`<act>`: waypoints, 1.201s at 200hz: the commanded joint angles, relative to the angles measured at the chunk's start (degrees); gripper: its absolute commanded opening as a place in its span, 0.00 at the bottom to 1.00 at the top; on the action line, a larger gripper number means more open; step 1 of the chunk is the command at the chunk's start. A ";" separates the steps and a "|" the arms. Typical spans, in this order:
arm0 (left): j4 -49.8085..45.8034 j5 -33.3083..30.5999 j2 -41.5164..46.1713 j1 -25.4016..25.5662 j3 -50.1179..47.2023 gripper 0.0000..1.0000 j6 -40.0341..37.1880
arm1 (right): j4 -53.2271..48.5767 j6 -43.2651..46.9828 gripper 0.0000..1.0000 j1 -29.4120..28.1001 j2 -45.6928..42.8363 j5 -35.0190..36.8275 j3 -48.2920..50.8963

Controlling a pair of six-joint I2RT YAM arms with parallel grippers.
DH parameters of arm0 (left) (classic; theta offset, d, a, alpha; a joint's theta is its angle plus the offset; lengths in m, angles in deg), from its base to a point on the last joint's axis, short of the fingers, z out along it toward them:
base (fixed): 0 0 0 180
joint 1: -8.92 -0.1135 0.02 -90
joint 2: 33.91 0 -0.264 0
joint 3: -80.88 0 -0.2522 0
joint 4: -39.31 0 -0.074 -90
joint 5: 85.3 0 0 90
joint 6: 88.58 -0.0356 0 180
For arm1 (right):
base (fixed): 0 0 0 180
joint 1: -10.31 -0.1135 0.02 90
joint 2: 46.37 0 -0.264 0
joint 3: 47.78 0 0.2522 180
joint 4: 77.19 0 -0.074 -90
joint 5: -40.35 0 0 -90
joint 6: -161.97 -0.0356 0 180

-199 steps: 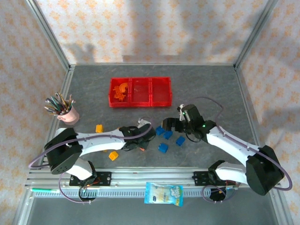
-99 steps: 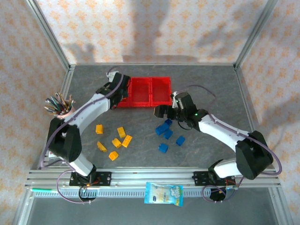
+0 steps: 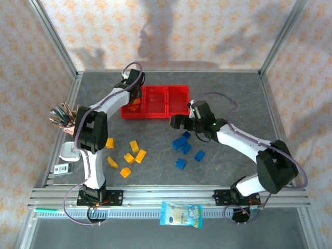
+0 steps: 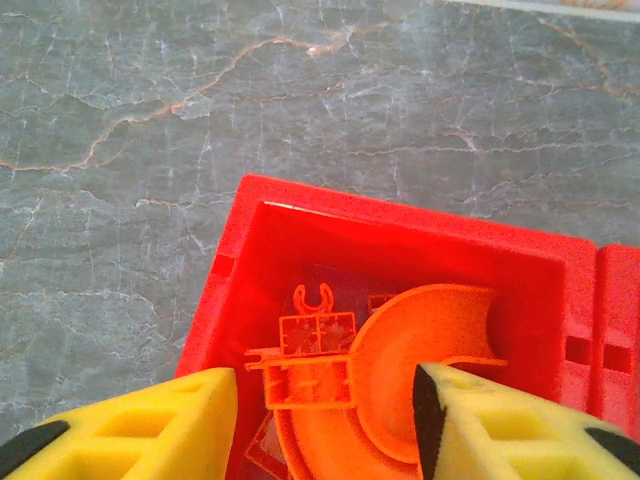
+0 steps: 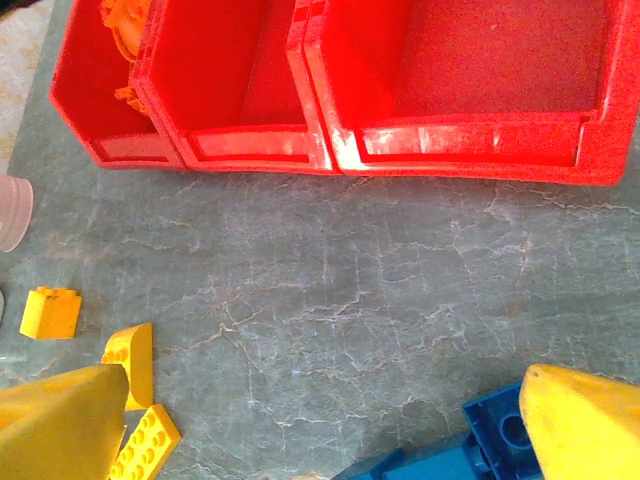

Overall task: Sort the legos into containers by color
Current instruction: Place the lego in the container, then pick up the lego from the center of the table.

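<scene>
The containers (image 3: 167,101) are three joined red bins at the back of the table. My left gripper (image 3: 136,98) hangs over the left bin (image 4: 240,260), open, its yellow fingers (image 4: 150,430) apart and holding nothing. Orange legos lie in that bin, among them a curved arch (image 4: 425,350) and a small frame piece (image 4: 315,335). My right gripper (image 3: 177,123) stands wide open in front of the bins (image 5: 450,70), above bare table. Blue legos (image 3: 182,144) lie just under its right finger (image 5: 585,420). Yellow legos (image 3: 134,153) are scattered at the front left, some by its left finger (image 5: 135,355).
A pink cup of pens (image 3: 70,123) stands at the left edge, with a small white object (image 3: 67,151) and a card (image 3: 62,167) below it. A snack packet (image 3: 181,213) lies on the front rail. The middle and right bins hold nothing.
My left arm has swung from the table's front middle up to the left bin, and its jaws have opened there. My right gripper has shifted left and back, towards the bins.
</scene>
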 commanded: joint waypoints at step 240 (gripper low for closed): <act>12.65 9.93 19.93 38.98 -34.28 0.75 -3.11 | -6.66 -4.87 1.00 5.35 -14.01 3.17 17.08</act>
